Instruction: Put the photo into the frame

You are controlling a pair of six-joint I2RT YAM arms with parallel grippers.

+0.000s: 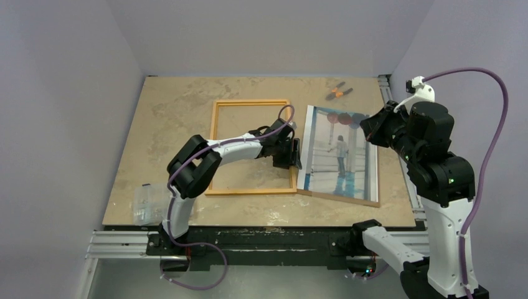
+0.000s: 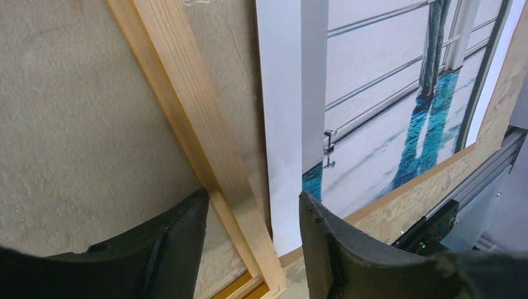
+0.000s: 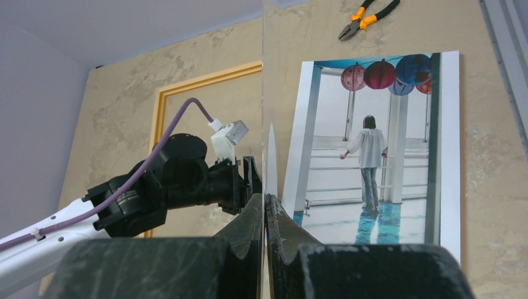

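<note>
The thin glossy rectangular photo (image 1: 339, 156) lies on a brown backing board (image 1: 348, 199), just right of the orange-bordered rectangular frame (image 1: 249, 103). It looks light, floppy and slippery, so it is best pinched at its white border. The left gripper (image 2: 252, 205) gapes astride the frame's right side. The right gripper (image 3: 266, 205) pinches a thin clear pane (image 3: 272, 162).

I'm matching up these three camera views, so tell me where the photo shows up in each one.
Top external: the photo lies right of centre, just right of the frame.
Left wrist: the photo fills the upper right.
Right wrist: the photo fills the right half, standing upright in the picture.
Shared landmark: the frame, which sits left of the photo in every view.
</note>
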